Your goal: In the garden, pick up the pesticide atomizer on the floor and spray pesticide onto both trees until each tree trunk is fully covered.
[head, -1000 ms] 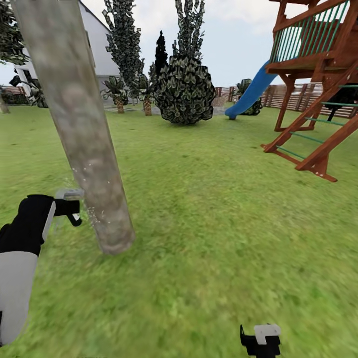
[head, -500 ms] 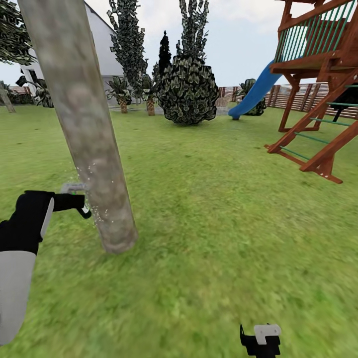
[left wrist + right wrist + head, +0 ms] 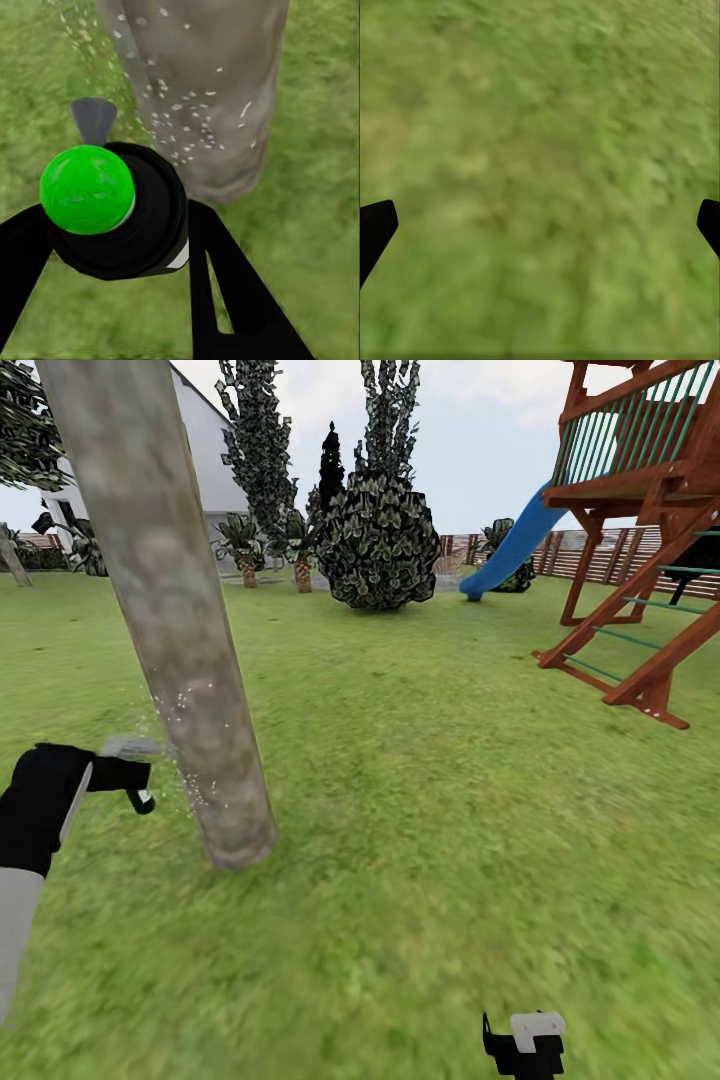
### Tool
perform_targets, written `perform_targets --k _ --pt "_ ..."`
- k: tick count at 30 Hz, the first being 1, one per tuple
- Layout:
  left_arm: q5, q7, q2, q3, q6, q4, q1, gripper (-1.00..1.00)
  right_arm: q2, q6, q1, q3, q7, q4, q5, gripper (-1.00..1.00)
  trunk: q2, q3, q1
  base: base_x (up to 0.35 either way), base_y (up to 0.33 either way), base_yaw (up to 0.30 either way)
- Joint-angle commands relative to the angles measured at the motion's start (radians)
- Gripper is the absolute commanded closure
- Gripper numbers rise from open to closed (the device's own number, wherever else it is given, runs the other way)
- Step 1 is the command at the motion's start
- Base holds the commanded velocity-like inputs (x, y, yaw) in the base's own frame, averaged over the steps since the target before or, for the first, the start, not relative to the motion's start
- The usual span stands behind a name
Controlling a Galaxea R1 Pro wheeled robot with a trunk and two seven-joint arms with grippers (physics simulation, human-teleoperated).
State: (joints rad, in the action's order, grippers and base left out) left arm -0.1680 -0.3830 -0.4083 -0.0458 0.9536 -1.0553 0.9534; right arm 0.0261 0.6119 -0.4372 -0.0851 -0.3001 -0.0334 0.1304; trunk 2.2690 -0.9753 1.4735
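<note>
Open lawn (image 3: 430, 810) runs far to bushes, a fence and a play tower (image 3: 640, 510) at right. At near left, the left end effector (image 3: 125, 775) is clamped on the atomizer (image 3: 112, 206), its axis toward the trunk (image 3: 175, 630) just beside, droplets speckling the bark. The right end effector (image 3: 540, 225) has its fingers apart over grass.

Green lawn (image 3: 430, 810); wooden playset (image 3: 640, 530)

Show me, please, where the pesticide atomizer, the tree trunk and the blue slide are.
pesticide atomizer (image 3: 120, 214), left wrist view, dark body.
tree trunk (image 3: 175, 650), head view, mid bark.
blue slide (image 3: 512, 548), head view, mid chute.
</note>
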Motion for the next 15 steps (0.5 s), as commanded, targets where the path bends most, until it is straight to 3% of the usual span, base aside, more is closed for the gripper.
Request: perform_targets --k 1,5,9,15 --pt "0.013 0.000 -0.020 -0.003 0.001 0.000 -0.004 1.00 0.000 0.000 0.000 0.000 0.001 0.000 0.000 -1.00 0.000 0.000 0.000 0.000 0.000 0.000" --pt "0.014 0.000 -0.026 -0.006 0.000 -0.010 -0.007 1.00 0.000 0.000 0.000 0.000 0.001 0.000 0.000 -1.00 0.000 0.000 0.000 0.030 -0.016 0.000" --pt "0.013 0.003 -0.022 -0.011 -0.001 -0.014 -0.007 1.00 0.000 0.000 0.000 0.000 0.001 0.000 0.000 -1.00 0.000 0.000 0.000 0.206 -0.154 0.007" --pt "0.012 0.005 -0.020 -0.012 -0.003 -0.015 -0.007 1.00 0.000 0.000 0.000 -0.001 0.001 0.000 0.000 -1.00 0.000 0.000 0.000 -0.060 -0.219 0.237"
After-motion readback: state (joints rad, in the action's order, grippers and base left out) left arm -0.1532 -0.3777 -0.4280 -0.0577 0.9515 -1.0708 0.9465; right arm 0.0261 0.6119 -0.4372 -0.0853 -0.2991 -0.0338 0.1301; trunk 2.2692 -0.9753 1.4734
